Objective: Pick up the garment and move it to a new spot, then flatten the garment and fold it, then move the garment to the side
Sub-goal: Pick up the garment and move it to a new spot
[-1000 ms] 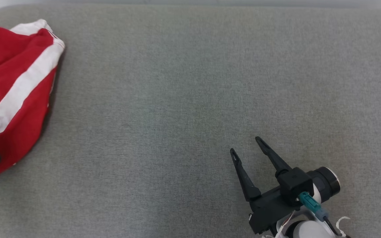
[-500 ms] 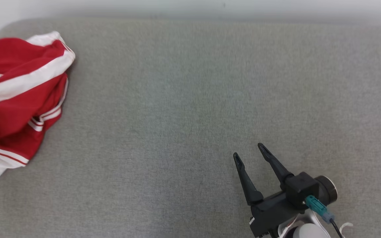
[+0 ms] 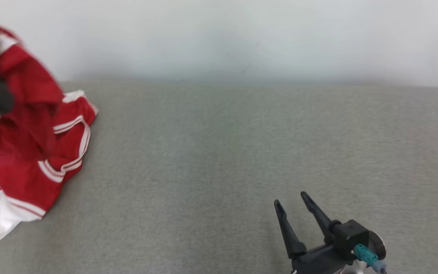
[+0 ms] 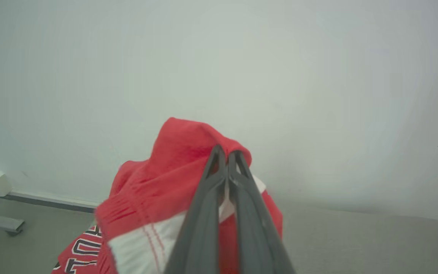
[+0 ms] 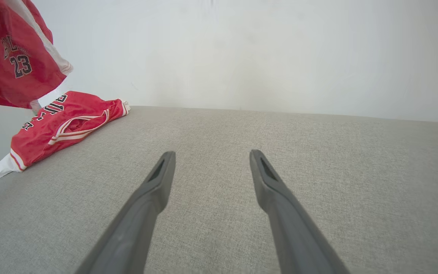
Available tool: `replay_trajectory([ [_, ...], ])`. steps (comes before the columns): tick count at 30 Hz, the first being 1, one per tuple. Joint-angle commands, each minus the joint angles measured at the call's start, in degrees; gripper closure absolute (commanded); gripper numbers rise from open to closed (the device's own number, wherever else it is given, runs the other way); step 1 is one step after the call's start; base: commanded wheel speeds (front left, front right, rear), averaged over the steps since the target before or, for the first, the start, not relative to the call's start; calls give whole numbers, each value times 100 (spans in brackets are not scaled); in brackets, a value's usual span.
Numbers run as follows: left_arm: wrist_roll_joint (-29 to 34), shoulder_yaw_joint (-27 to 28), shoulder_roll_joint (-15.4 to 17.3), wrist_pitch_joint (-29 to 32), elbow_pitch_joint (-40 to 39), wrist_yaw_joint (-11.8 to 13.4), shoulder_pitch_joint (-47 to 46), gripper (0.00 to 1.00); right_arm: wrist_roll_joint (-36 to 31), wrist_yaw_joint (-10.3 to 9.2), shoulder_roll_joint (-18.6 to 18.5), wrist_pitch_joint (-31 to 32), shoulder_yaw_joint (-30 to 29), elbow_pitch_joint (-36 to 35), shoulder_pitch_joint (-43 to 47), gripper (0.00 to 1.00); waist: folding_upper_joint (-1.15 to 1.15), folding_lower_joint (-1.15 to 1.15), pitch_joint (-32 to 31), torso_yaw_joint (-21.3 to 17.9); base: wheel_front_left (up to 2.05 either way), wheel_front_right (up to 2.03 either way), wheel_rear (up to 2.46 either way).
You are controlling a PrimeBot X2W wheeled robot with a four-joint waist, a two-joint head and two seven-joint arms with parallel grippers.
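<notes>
Garment [image 4: 173,182] in the air: the left gripper [image 4: 226,155], its two dark fingers pressed together, pinches a fold of red cloth with white trim. It holds the cloth raised above the far left end of the grey padded surface [image 3: 219,171], against the pale wall [image 3: 219,38]. In the right wrist view the held piece, marked with the number 23, hangs clear of the surface. A second red piece [image 5: 67,121] with striped trim lies crumpled beneath it; whether the two are joined cannot be told. The right gripper [image 3: 291,199] hovers low over the near right of the surface, fingers spread wide and holding nothing.

By the look of it, this is the first step, the pick-up, with the carry to a new spot not yet made. The next move calls for swinging the cloth rightward to the broad bare middle of the surface and laying it down loosely enough to spread. The single pinch leaves most of the cloth dangling, so it may land bunched, and the free gripper will likely be needed for flattening. No basket, box or other container is in the scene.
</notes>
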Motion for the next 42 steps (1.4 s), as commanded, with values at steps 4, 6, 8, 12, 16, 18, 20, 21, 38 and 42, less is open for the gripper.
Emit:
replay_trajectory([
  [4,-162,-357,-458,-68,-455,-48,-63,100,23,-14,-9,24,80,33,107,0,1,1,-425,-828,0,0,0],
  [6,-206,-524,-662,-119,-606,-68,-14,100,20,-14,-9,30,69,22,82,0,1,1,-402,-1054,0,0,0],
  [8,-186,-661,-787,-206,-732,-82,72,100,38,-14,-10,39,73,11,21,0,1,1,-350,-1295,0,0,0],
  [12,-170,-928,-1105,-420,-867,-100,249,100,6,-14,-9,51,13,-12,-61,0,1,1,-181,-1717,0,0,0],
  [16,-45,-1226,-1323,-627,-719,-90,464,100,-55,-14,-8,88,-18,-38,-103,0,1,1,4,-2123,0,0,0],
  [18,83,-1384,-1357,-720,-563,-80,549,100,-49,-14,-8,89,-28,-78,-154,0,1,1,123,-2308,0,0,0],
  [20,265,-1564,-1400,-832,-324,-66,673,100,-22,-14,-7,63,-32,-97,-183,0,1,1,217,-2481,0,0,0],
  [21,320,-1638,-1426,-926,-176,-54,735,100,-2,-14,-7,48,-49,-104,-192,0,1,1,262,-2556,0,0,0],
  [38,494,-2156,-1842,-3153,1249,140,1606,0,10,-14,-7,-116,-725,-47,-59,0,1,1,171,-2091,0,0,0],
  [42,394,-2069,-1853,-3658,981,182,2105,0,-55,-14,-9,-142,-926,-78,48,0,1,1,-79,-1684,0,0,0],
])
